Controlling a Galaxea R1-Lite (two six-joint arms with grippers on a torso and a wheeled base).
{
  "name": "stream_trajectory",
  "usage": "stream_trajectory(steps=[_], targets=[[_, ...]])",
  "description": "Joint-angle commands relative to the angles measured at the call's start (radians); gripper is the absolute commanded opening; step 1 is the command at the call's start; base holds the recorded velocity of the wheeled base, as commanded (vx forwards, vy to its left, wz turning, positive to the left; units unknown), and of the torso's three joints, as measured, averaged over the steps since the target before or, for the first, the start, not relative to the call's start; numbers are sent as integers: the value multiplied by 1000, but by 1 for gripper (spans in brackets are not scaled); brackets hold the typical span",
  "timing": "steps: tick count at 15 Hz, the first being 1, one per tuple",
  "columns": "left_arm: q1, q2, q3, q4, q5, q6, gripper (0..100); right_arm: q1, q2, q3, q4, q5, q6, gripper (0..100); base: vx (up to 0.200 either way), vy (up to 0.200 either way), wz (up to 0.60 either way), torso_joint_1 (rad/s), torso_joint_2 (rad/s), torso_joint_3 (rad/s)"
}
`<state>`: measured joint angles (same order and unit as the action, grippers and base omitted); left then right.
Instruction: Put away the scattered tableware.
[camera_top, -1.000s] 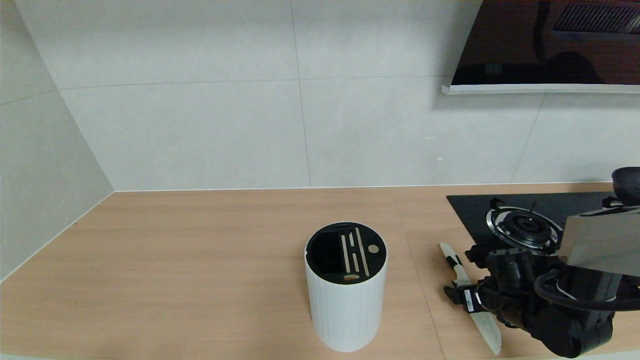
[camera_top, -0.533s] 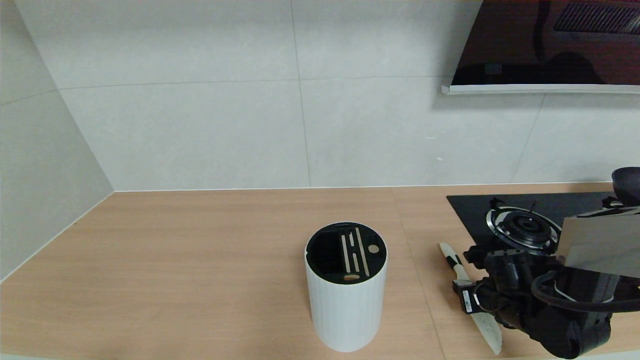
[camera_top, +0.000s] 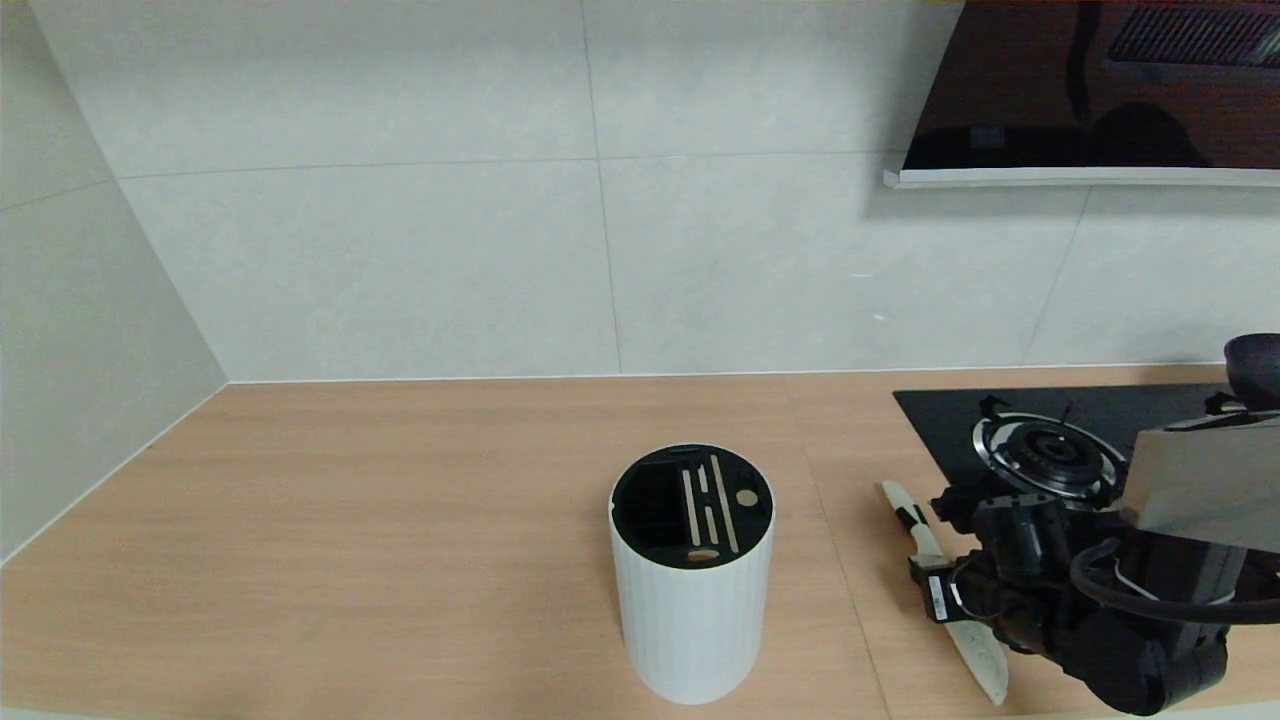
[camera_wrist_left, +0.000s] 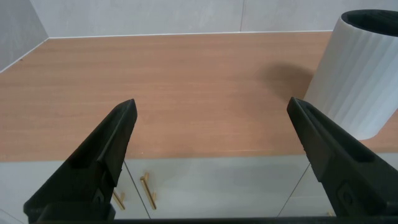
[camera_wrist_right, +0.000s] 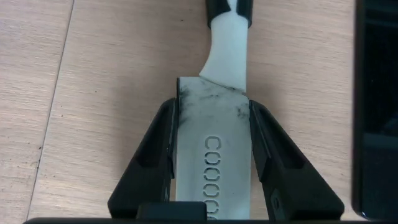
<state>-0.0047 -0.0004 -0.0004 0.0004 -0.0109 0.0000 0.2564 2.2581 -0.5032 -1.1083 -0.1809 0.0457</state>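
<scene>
Right here the right gripper (camera_top: 945, 590) sits low over the white knife with the black-banded handle (camera_top: 982, 655), which lies flat on the pale wooden counter (camera_top: 400, 520). In the right wrist view its fingers (camera_wrist_right: 163, 134) hug both edges of the blade (camera_wrist_right: 214, 143); we see no gap, so we call it closed on the knife. The knife's long axis runs from the wall side to the front edge, handle toward the wall, tip toward us, and the fingers cross it squarely.

The right arm is plainly the nearer one. The left gripper (camera_wrist_left: 211, 109) hangs wide apart by the counter's front edge, holding nothing.

To the knife's left stands the white ribbed cylindrical holder with a black slotted top (camera_top: 692, 590). We judge the blade must rise above that tall wall. The black gas hob (camera_top: 1050, 455) lies just beside the knife on the right.
</scene>
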Motion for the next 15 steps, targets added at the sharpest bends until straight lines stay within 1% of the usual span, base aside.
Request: stream_trajectory(steps=[1,2,3,5,7,10,13,15], targets=[[0,0,0,0,0,-2,100,40,-178,3,1,-11,65,0,0,0,0,0,0,0],[0,0,0,0,0,-2,100,50,-244,3,19,-11,82,0,0,0,0,0,0,0],[0,0,0,0,0,0,100,75,-368,2,87,-11,88,0,0,0,0,0,0,0],[0,0,0,0,0,0,100,119,-538,-8,234,-11,108,0,0,0,0,0,0,0],[0,0,0,1,0,2,100,164,-623,-14,334,-3,144,0,0,0,0,0,0,0],[0,0,0,1,-1,2,100,170,-646,12,335,0,141,0,0,0,0,0,0,0],[0,0,0,-3,2,0,100,185,-672,11,335,0,129,0,0,0,0,0,0,0],[0,0,0,-115,3,-2,100,193,-673,8,337,-2,129,0,0,0,0,0,0,0]])
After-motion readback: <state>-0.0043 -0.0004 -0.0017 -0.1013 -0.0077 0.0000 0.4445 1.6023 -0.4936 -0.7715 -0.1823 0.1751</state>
